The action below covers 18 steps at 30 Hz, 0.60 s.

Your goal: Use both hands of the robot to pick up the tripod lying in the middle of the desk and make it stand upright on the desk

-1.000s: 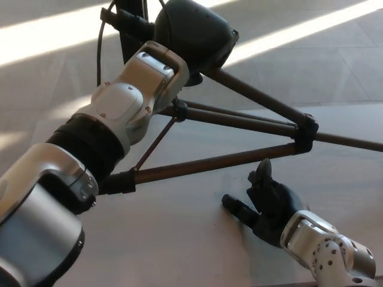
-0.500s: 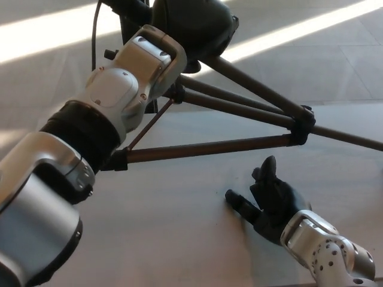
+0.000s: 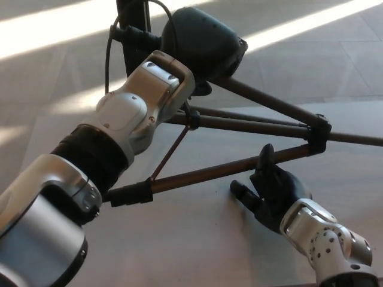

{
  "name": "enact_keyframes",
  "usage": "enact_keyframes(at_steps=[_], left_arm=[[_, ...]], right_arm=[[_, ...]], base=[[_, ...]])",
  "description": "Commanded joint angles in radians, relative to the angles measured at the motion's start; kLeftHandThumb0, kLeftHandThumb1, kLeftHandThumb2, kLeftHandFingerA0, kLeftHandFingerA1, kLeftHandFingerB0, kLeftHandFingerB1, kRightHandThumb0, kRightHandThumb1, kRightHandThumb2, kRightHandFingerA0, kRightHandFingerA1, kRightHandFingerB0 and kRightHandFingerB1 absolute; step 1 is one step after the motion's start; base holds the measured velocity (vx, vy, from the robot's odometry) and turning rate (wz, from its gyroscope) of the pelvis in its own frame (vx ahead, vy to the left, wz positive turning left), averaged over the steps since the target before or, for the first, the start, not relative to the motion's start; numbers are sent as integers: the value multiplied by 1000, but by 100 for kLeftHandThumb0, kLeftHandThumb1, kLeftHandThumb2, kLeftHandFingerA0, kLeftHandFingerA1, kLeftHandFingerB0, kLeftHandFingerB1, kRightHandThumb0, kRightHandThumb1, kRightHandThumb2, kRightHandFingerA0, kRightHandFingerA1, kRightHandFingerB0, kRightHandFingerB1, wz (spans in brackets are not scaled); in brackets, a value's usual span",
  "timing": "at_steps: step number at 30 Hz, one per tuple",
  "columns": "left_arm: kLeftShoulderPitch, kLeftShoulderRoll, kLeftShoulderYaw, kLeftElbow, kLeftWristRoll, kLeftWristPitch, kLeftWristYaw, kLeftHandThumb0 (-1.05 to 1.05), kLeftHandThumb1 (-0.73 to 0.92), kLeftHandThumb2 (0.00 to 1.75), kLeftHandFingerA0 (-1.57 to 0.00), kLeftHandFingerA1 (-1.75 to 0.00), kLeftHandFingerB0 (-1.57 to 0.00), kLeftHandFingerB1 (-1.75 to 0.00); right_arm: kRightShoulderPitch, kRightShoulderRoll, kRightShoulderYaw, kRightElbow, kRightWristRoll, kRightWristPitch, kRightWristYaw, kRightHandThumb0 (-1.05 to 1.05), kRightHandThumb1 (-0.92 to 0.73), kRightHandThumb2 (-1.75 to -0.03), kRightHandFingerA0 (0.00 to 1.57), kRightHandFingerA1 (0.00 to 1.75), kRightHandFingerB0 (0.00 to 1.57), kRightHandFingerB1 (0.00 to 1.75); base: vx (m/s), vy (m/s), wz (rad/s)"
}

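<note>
- Black left hand (image 3: 200,42) grips the tripod (image 3: 239,122), tilted lower than before.
- Right hand (image 3: 272,191), fingers spread, empty, has crept up under the leg; tripod leg nearer its fingers.

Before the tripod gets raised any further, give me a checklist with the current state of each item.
1. Left hand gripping the tripod head: cannot tell, fingers hidden.
2. Right hand holding a leg: not ok, open, just below the near leg.
3. Tripod off the desk: cannot tell; it is tilted, legs spread.
4. Leg feet planted: cannot tell, ends out of frame.
5. Cable by the head clear of the left arm: cannot tell.
</note>
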<state>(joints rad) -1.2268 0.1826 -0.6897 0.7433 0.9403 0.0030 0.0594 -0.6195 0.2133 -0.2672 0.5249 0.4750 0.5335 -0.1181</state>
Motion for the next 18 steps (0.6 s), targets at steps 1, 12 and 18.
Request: enact_keyframes(at_steps=[1, 12, 18], left_arm=[[-2, -10, 17, -30, 14, 52, -21, -28, 59, 61, -86, -165, -79, -88], [-14, -19, 32, -12, 4, 57, -15, -27, 64, 79, -89, -149, -81, -92], [-15, -34, 40, -9, -1, 60, -15, -24, 64, 71, -94, -167, -81, -106]], right_arm=[[-58, -20, -22, 50, -5, -22, -5, -105, -62, -103, 0, 4, 0, 6], [-122, -34, -95, 146, 11, -77, 1, -65, -62, -59, 23, 59, 0, 26], [-140, -37, -138, 175, 12, -107, -18, -63, -63, -59, 45, 63, 0, 26]], base=[[0, 0, 0], [0, 0, 0], [0, 0, 0]])
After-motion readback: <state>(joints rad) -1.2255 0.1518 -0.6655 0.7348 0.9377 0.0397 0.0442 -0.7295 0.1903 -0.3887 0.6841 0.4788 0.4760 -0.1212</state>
